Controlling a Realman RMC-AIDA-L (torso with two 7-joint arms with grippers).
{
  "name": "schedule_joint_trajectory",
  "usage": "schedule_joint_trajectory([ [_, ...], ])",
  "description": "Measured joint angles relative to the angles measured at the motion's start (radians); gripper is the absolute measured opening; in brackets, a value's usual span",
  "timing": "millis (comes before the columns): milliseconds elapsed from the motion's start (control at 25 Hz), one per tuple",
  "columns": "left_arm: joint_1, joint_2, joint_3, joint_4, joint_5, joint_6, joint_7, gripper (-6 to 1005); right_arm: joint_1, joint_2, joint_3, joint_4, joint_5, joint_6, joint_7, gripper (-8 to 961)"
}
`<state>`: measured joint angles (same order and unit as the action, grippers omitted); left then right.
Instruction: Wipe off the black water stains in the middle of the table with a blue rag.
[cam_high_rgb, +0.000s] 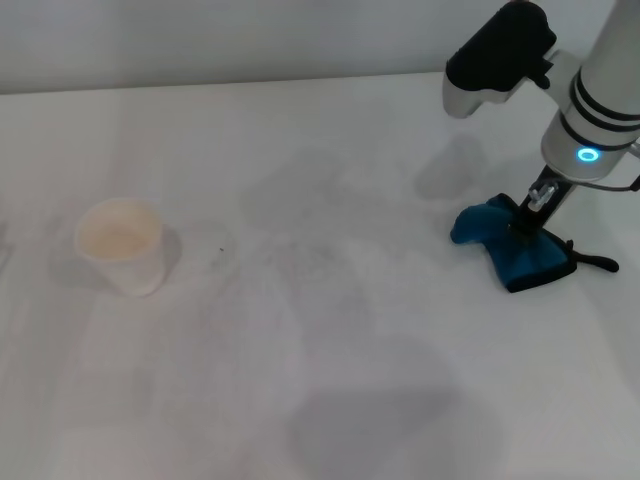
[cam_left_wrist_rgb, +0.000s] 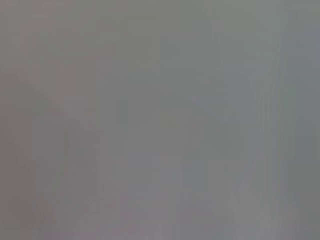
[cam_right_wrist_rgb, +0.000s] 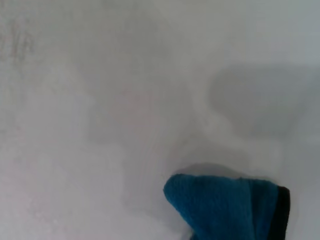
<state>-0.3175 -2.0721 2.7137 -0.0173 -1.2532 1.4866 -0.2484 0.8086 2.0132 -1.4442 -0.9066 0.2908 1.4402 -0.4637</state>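
Note:
The blue rag (cam_high_rgb: 512, 252) lies bunched on the white table (cam_high_rgb: 330, 130) at the right, its black loop (cam_high_rgb: 598, 263) trailing to the right. My right gripper (cam_high_rgb: 527, 222) reaches down onto the rag's raised middle and is shut on it. The rag's blue corner with its black edging shows in the right wrist view (cam_right_wrist_rgb: 225, 207). Of the black water stains only a tiny dark speck (cam_high_rgb: 222, 250) shows, left of the table's middle; the roundish blot does not show. The left gripper is out of view; the left wrist view is blank grey.
A white paper cup (cam_high_rgb: 122, 245) stands at the left, close to the speck. Faint grey smears (cam_high_rgb: 300, 250) and a large shadow patch (cam_high_rgb: 390, 420) lie across the middle and front of the table. The table's far edge (cam_high_rgb: 220, 85) runs along the back.

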Motion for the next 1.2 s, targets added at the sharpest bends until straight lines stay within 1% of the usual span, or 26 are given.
schedule_joint_trajectory([
  [200,-0.01,0.001,0.0,-0.011,0.0,0.0,0.0,877,-0.009,0.002,0.0,0.008,0.008,-0.024,-0.017,73],
  [360,-0.018,0.001,0.0,-0.013,0.0,-0.006,0.0,877,-0.003,0.002,0.001,0.035,0.014,-0.03,-0.019,89],
  [520,-0.021,0.001,0.0,-0.015,0.0,-0.012,0.0,877,-0.003,0.001,0.001,0.035,0.015,-0.034,-0.019,105],
  [680,-0.022,0.001,0.0,-0.015,-0.007,-0.014,0.0,877,-0.019,-0.001,0.019,-0.003,0.018,-0.032,-0.048,305],
  [720,-0.023,0.001,0.0,-0.015,-0.012,-0.014,0.0,877,-0.026,0.0,0.041,-0.016,0.019,-0.032,-0.069,355],
  [800,-0.025,0.001,0.0,-0.015,-0.022,-0.015,0.0,877,-0.043,0.001,0.099,-0.05,0.03,-0.032,-0.12,400],
  [920,-0.028,0.002,0.0,-0.016,-0.03,-0.016,0.0,877,-0.071,-0.002,0.193,-0.107,0.074,-0.036,-0.192,469],
  [1040,-0.031,0.002,0.0,-0.022,-0.045,-0.016,0.0,877,-0.097,-0.005,0.341,-0.154,0.11,-0.048,-0.28,537],
  [1160,-0.034,0.002,0.0,-0.026,-0.053,-0.016,0.0,877,-0.12,-0.005,0.476,-0.159,0.167,-0.086,-0.377,605],
  [1200,-0.036,0.002,0.0,-0.026,-0.055,-0.016,0.0,877,-0.132,-0.006,0.532,-0.15,0.213,-0.113,-0.428,612],
])
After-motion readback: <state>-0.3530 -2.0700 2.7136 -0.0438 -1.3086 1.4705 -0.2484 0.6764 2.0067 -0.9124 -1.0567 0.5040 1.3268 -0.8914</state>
